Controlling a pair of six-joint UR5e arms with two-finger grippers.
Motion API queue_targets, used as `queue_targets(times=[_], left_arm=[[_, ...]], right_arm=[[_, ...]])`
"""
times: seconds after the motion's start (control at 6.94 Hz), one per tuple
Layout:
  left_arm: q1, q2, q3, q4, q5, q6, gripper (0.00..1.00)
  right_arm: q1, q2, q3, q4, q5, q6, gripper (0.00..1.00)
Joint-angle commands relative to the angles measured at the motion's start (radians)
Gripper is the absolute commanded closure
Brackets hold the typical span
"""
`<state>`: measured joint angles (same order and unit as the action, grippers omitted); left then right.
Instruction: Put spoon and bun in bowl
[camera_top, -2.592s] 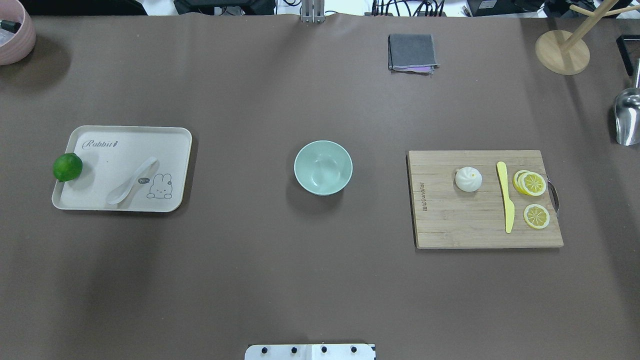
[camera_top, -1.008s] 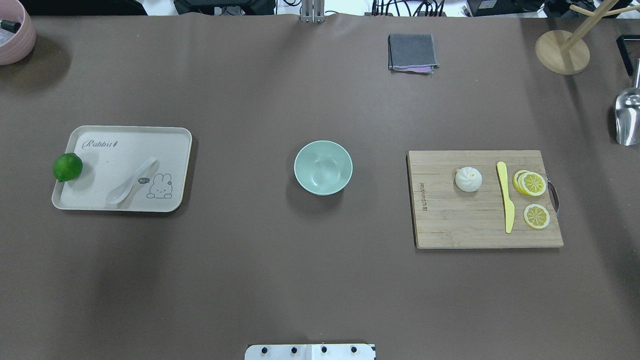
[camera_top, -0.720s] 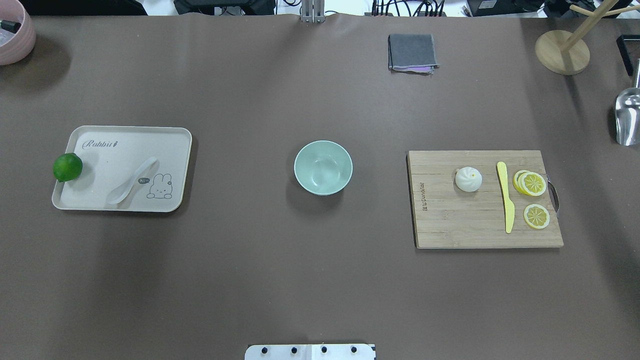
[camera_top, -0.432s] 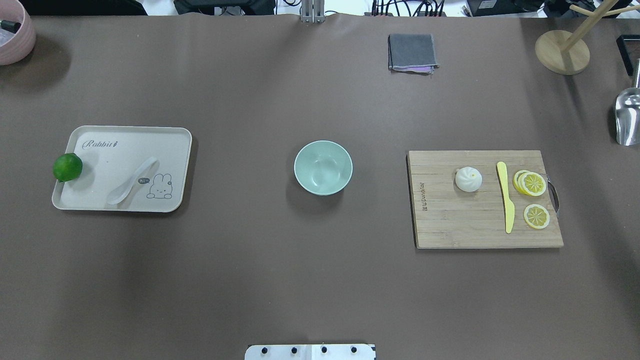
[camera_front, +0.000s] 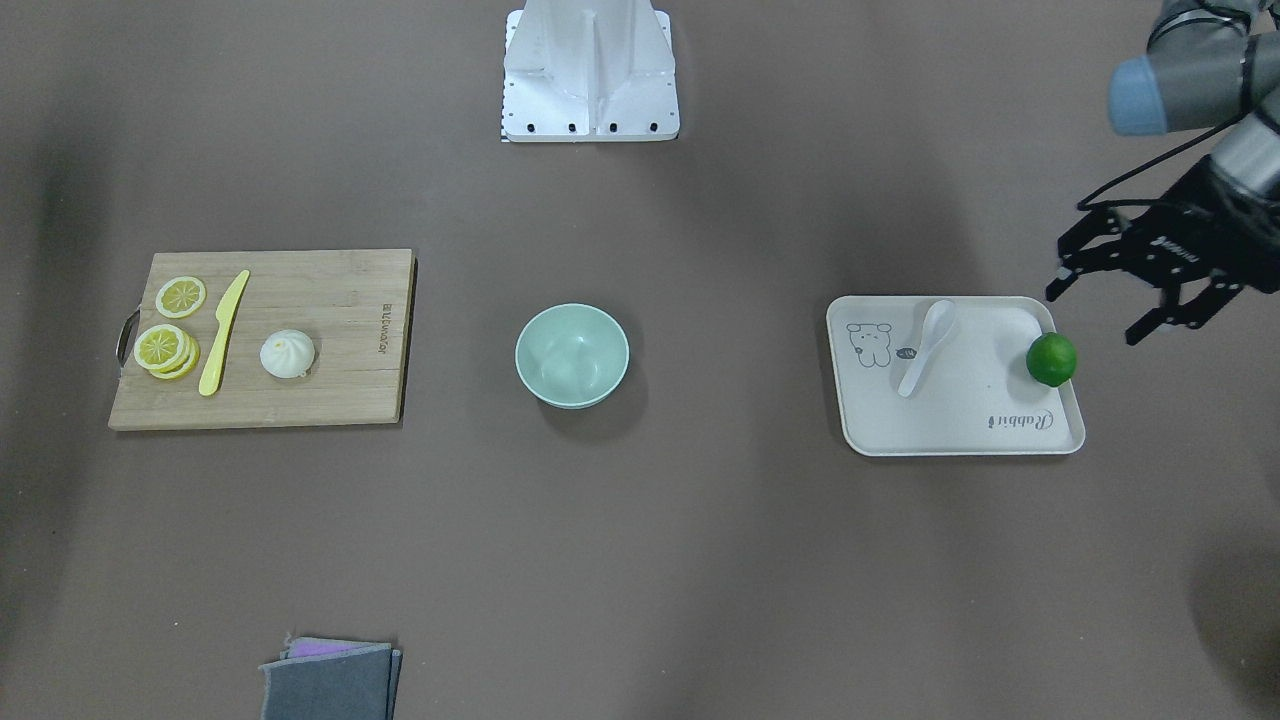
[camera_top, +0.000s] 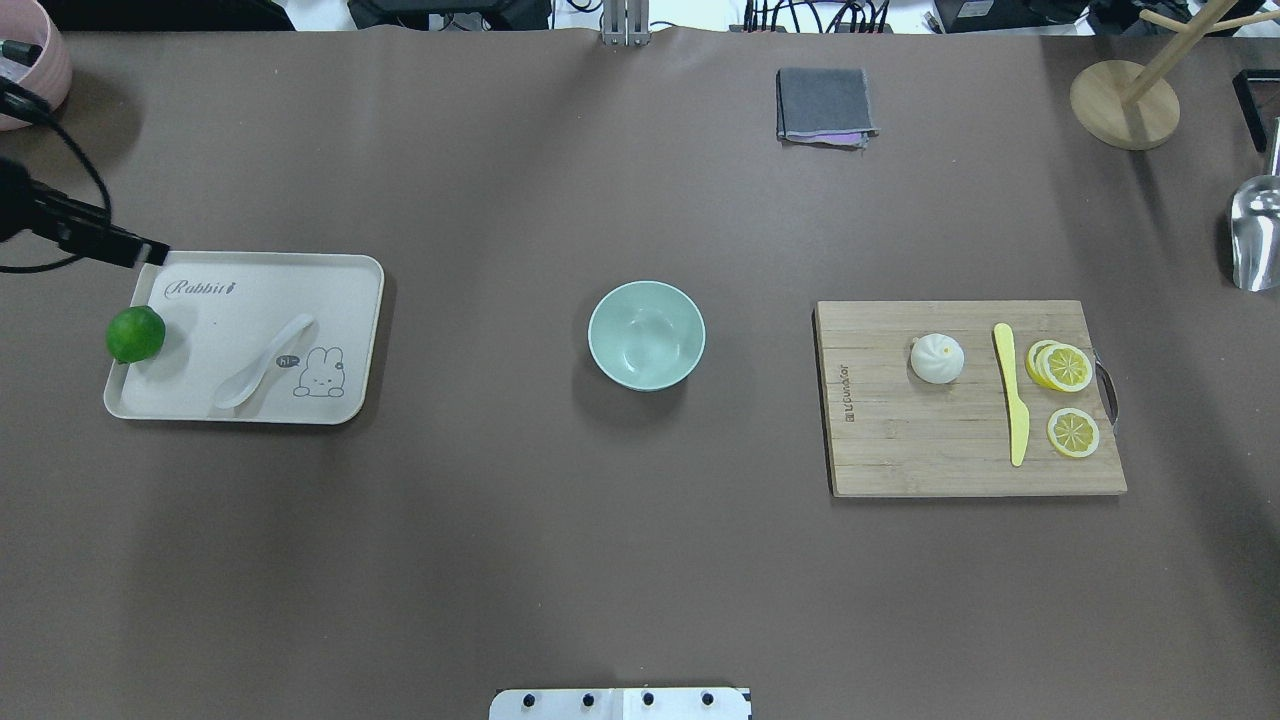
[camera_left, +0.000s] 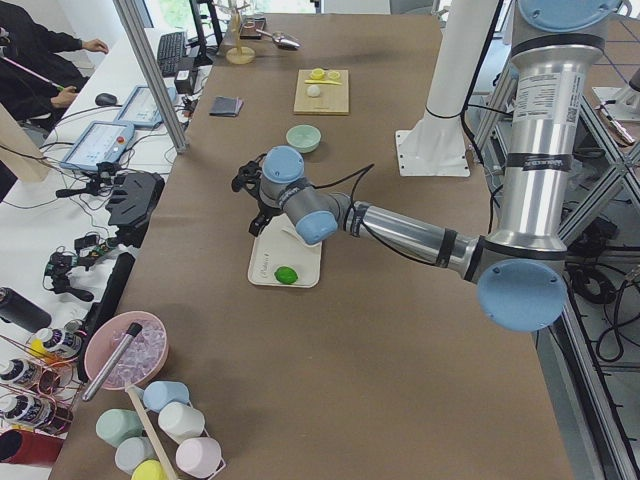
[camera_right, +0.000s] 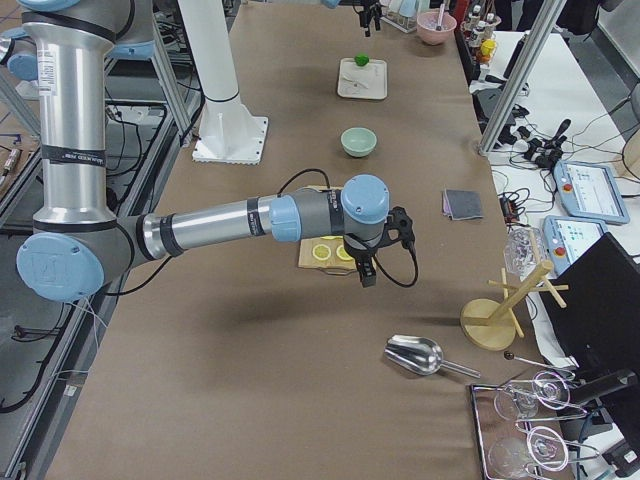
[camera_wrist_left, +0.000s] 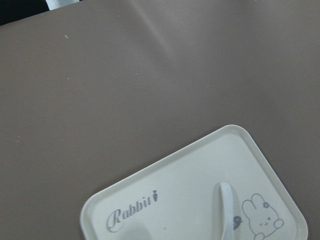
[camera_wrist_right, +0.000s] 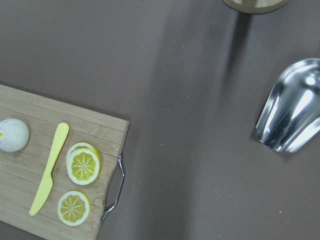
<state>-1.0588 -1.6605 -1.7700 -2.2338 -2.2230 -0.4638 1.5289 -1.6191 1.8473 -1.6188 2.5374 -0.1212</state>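
Observation:
The white spoon (camera_top: 265, 362) lies on the off-white tray (camera_top: 250, 300) at the table's left. It also shows in the left wrist view (camera_wrist_left: 225, 210). The white bun (camera_top: 937, 358) sits on the wooden cutting board (camera_top: 930, 440) at the right. The mint-green bowl (camera_top: 646, 335) stands empty in the middle. My left gripper (camera_front: 1095, 315) is open and empty, hovering above the table beside the tray's lime end. One of its fingers (camera_top: 125, 246) shows at the overhead view's left edge. My right gripper (camera_right: 365, 270) hovers beyond the board's lemon end; it is open.
A green lime (camera_top: 135, 334) sits on the tray's left rim. A yellow knife (camera_top: 1012, 390) and lemon slices (camera_top: 1065, 367) lie on the board. A grey cloth (camera_top: 824, 104), a wooden stand (camera_top: 1125, 100), a metal scoop (camera_top: 1255, 235) and a pink bowl (camera_top: 30, 60) line the far and side edges.
My left arm has come into the overhead view at the left edge, near the tray's far left corner. Spoon, bun and bowl have not moved.

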Motion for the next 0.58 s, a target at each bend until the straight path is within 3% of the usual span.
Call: queue_targets(times=[0.0, 0.43], left_arm=[[0.192, -0.028, 0.015, -0.020, 0.178, -0.096, 0.03], [0.247, -0.060, 0.107, -0.023, 0.186, -0.092, 0.03]], right_arm=[[-0.001, -0.010, 0.000, 0.048, 0.009, 0.000, 0.00], [-0.006, -0.002, -0.003, 0.051, 0.004, 0.000, 0.00]])
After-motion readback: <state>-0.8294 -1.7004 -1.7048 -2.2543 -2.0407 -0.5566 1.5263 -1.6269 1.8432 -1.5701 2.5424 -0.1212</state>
